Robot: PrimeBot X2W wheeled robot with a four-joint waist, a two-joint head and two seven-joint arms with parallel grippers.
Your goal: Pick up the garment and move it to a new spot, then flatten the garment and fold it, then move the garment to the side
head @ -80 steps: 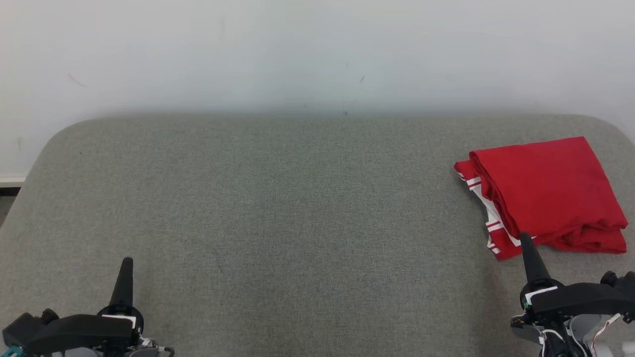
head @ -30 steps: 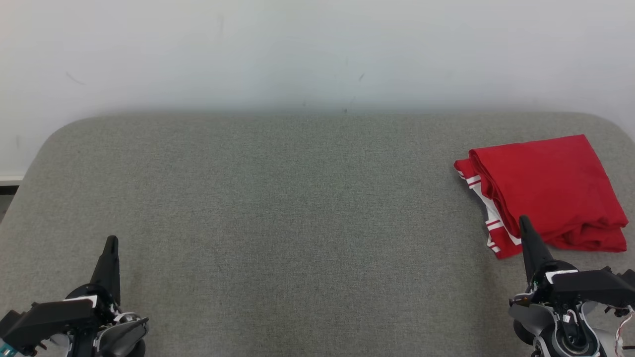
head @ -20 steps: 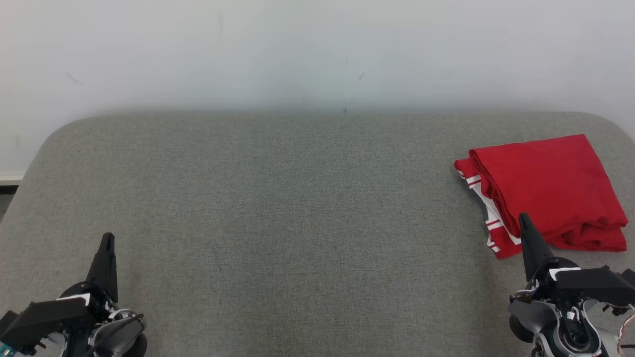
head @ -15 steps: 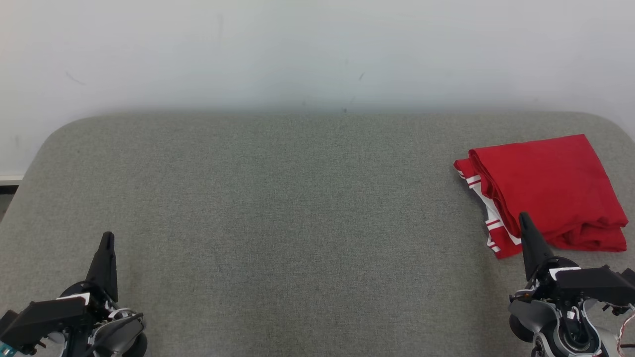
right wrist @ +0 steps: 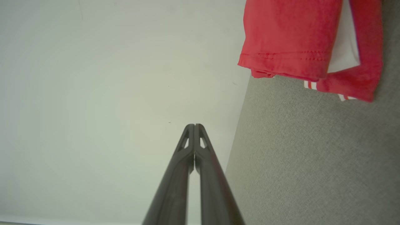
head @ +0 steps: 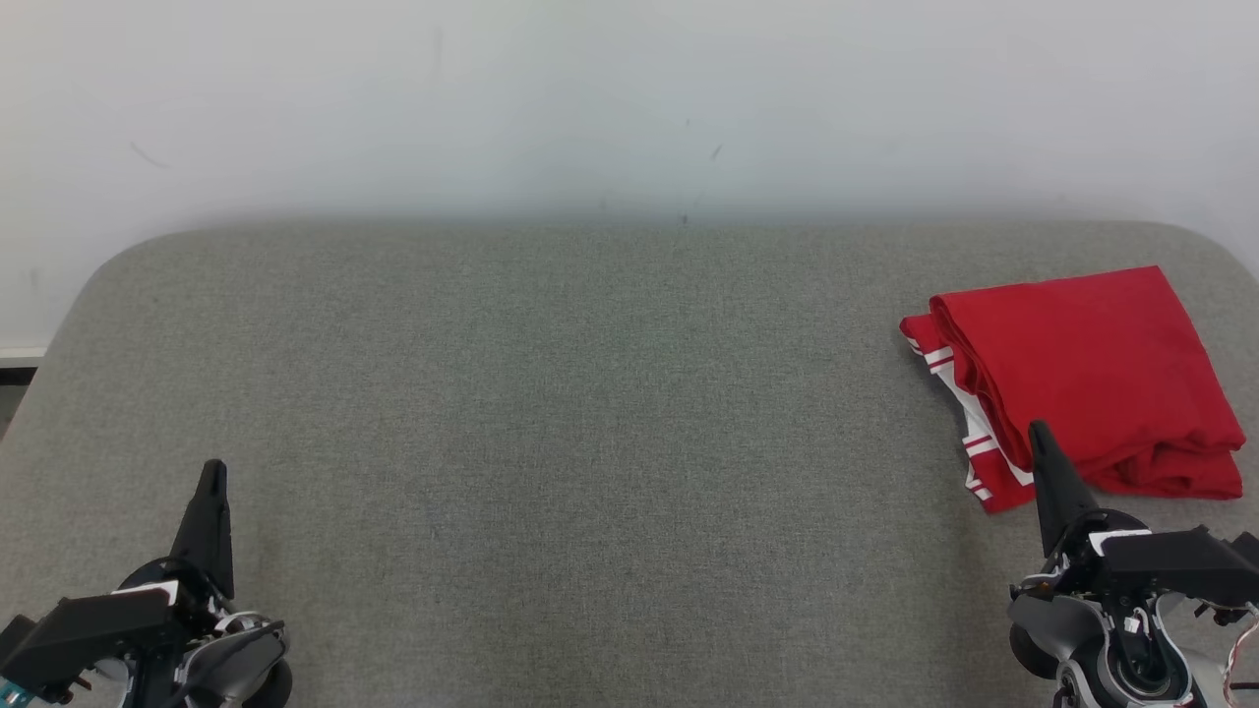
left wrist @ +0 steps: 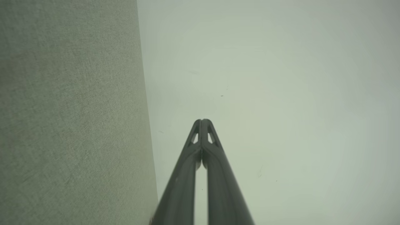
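The garment (head: 1082, 379) is red with white stripes and lies folded at the right side of the grey padded table (head: 590, 393). In the right wrist view the garment (right wrist: 297, 40) fills the upper right corner. My right gripper (head: 1035, 433) stands shut and empty at the lower right, its tip in front of the garment's near edge. In its own wrist view the right gripper (right wrist: 194, 125) shows both fingers pressed together, pointing at the wall. My left gripper (head: 212, 468) is shut and empty at the lower left, far from the garment. The left gripper (left wrist: 202, 120) also points at the wall.
A pale wall (head: 629, 98) rises behind the table's far edge. The table's rounded corners show at far left and far right. A strip of floor (head: 15, 379) shows past the left edge.
Over the last second nothing has visibly moved. Since the earliest frame both grippers have shifted slightly outward and up in the view, and the camera has tipped a little.
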